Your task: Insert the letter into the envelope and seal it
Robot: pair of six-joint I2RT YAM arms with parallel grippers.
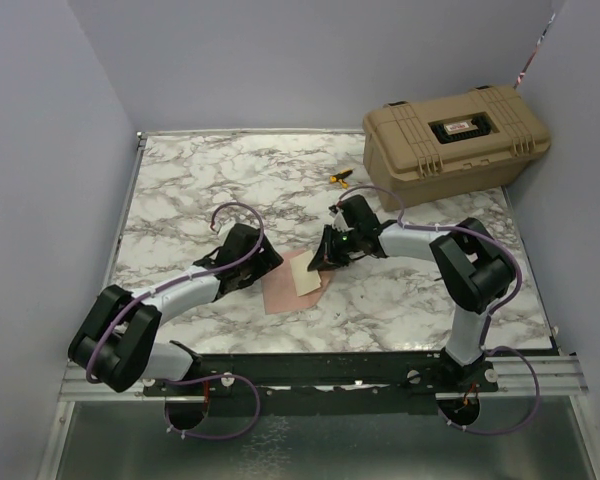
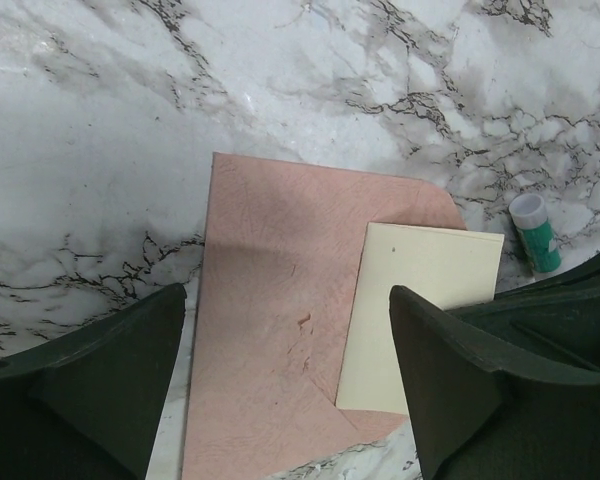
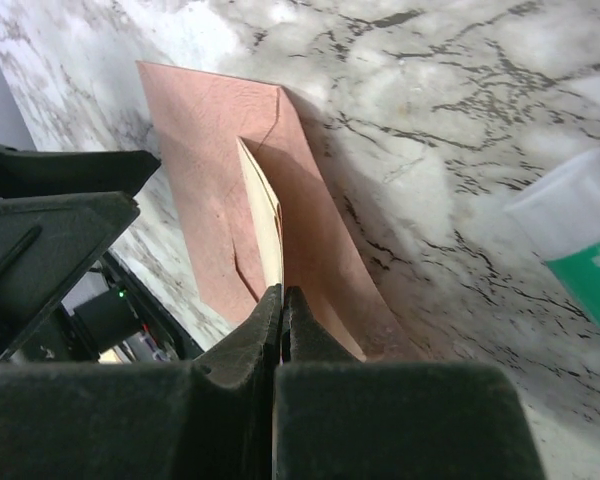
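White marble-patterned tabletop (image 1: 200, 190), plain pale lavender walls (image 1: 280, 60), tan hard case (image 1: 455, 140) at far right corner

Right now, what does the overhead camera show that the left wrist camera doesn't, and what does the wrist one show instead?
Only overhead: the tan case at the table's far right corner, a small yellow-and-black item beside it, and both arms whole. Only left wrist: the left tool up close with its fingers spread wide, and a white-capped green tube, recognisable only here. Both: the pink envelope lying on the marble table, with the cream letter held tilted over it.
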